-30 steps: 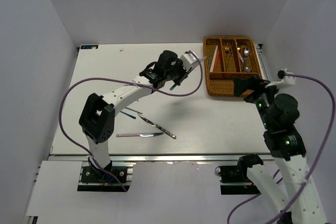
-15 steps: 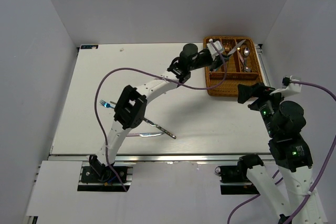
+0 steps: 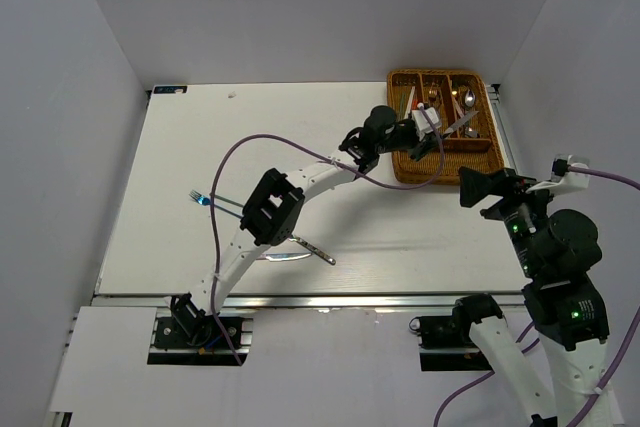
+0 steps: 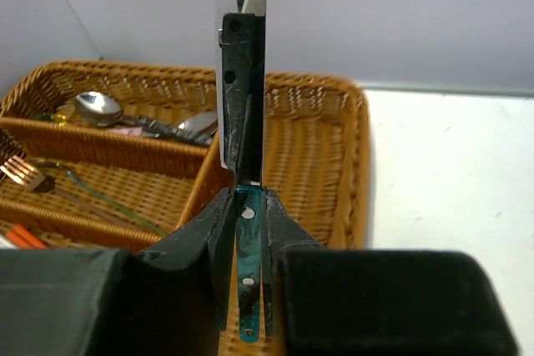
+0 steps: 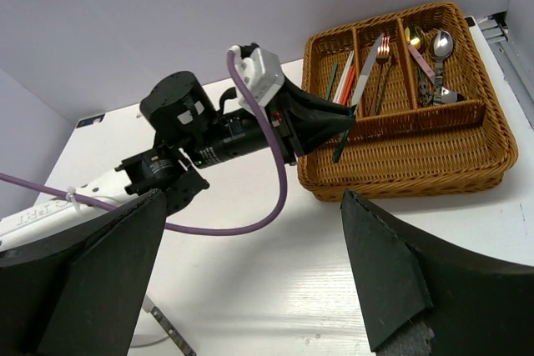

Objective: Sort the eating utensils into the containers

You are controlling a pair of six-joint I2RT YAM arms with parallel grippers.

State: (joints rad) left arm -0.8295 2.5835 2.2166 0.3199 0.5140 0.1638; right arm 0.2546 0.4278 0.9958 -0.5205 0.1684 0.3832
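Over the wicker tray (image 4: 317, 164), a slim knife (image 4: 247, 289) with teal handle

tray (image 4: 321, 164): woven wicker, rough, brown | knife (image 4: 242, 122): glossy metal, iridescent teal handle | table (image 3: 200, 147): smooth matt white

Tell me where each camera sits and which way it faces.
Top: above, behind the arms, looking down at table, tray and both arms.
Left wrist: by the tray, looking along the left gripper, shut on a knife.
Right wrist: looks across the table at the tray past the open right gripper.
Shared: both wrist views show the tray's spoons.
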